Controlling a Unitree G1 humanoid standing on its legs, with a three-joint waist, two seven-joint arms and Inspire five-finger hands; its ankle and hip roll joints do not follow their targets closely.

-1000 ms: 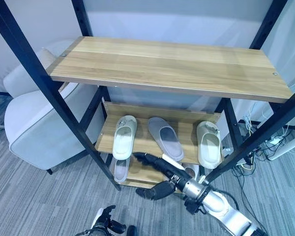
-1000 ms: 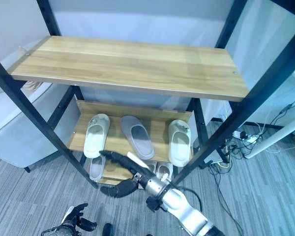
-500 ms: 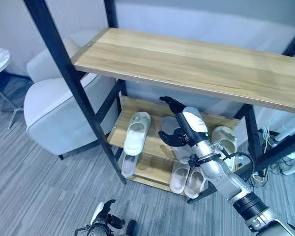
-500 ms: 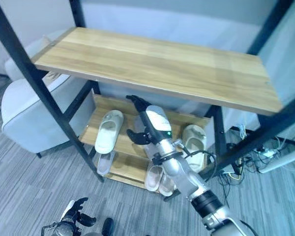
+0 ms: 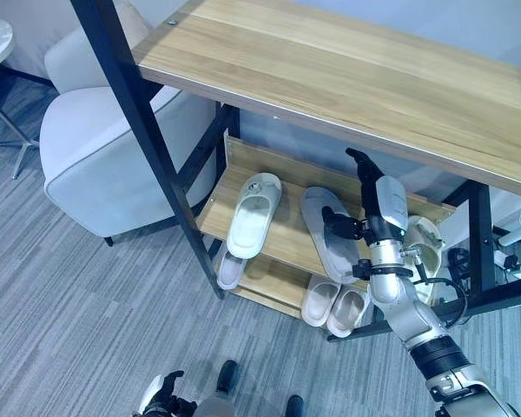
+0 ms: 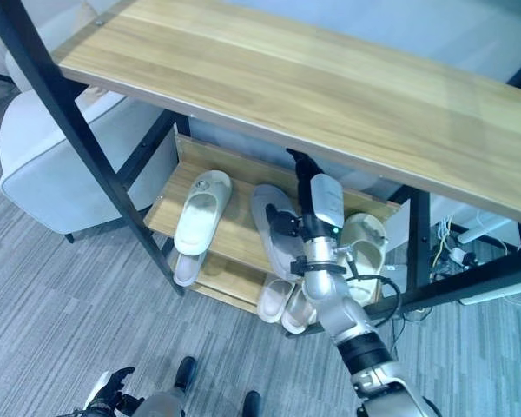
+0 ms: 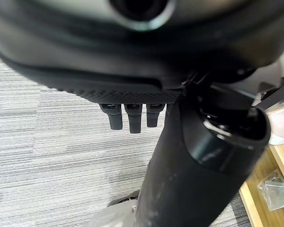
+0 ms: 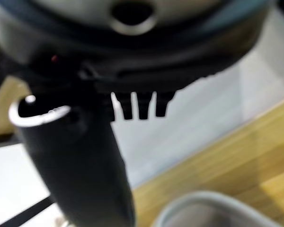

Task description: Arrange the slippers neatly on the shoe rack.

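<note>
On the middle shelf (image 5: 282, 243) of the shoe rack (image 5: 347, 78), lying side by side: a white slipper (image 5: 253, 214), a grey slipper (image 5: 328, 233) and a cream slipper (image 5: 421, 248). Reaching in above the grey one, right hand (image 5: 378, 204), fingers straight, gripping nothing. Hanging near the carpet (image 7: 47, 156), left hand (image 7: 132, 116), fingers relaxed.

Right robot hand (image 5: 378, 201) raised, fingers straight; left robot hand (image 5: 159, 401) low, fingers relaxed.
</note>
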